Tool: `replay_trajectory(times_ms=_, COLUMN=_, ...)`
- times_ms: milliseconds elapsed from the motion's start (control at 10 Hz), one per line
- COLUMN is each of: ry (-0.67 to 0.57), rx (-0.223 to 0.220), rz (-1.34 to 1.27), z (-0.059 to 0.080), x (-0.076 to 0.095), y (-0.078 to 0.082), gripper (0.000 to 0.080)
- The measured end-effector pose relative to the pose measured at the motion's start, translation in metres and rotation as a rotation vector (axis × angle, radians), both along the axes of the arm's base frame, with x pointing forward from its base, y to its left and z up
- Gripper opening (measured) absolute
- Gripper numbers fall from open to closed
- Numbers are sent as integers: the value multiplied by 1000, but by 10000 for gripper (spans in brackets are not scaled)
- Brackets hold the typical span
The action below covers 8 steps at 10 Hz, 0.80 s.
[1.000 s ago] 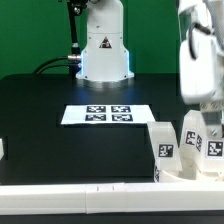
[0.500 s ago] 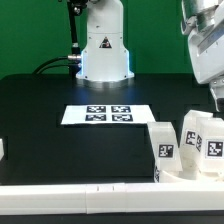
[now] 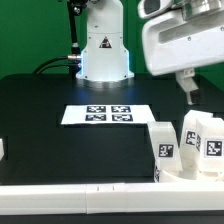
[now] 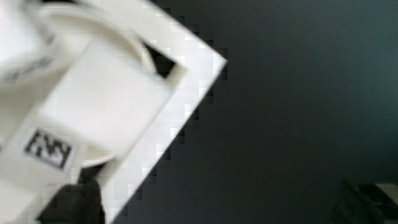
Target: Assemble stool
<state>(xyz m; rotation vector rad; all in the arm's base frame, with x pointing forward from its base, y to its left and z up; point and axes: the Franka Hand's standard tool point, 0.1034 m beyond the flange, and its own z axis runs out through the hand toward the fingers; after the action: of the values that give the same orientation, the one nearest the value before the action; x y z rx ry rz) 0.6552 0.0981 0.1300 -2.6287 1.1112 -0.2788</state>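
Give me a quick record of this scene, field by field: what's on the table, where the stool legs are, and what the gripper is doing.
surface: black table
marker board: flat white sheet with four tags, lying mid-table
stool legs: white tagged blocks, standing grouped at the exterior view's right, near the front
front edge: white rail along the table
gripper: raised above the legs at the exterior view's right; holding nothing visible; open
seat: not identifiable in the exterior view
wrist view: blurred white parts, one with a tag

The legs (image 3: 190, 142) look like white plastic — smooth, faintly satin, with matt black-and-white printed tags. The table (image 3: 60, 140) is black and matt, seemingly cloth-like. The marker board (image 3: 107, 114) looks like flat, matt white sheet. The robot's white casing (image 3: 178, 42) is glossy plastic.
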Motion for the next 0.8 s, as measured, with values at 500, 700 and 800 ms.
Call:
replay_trajectory(times_ms=500, ry=39, rx=-223, rz=473, z=-5, x=1, y=1, gripper=649)
replay_trajectory(times_ms=700, ry=45, rx=-299, rz=631, z=-7, x=3, y=6, gripper=649)
replay_trajectory(times_ms=800, ry=46, rx=-300, rz=629, z=-8, x=3, y=4, gripper=649)
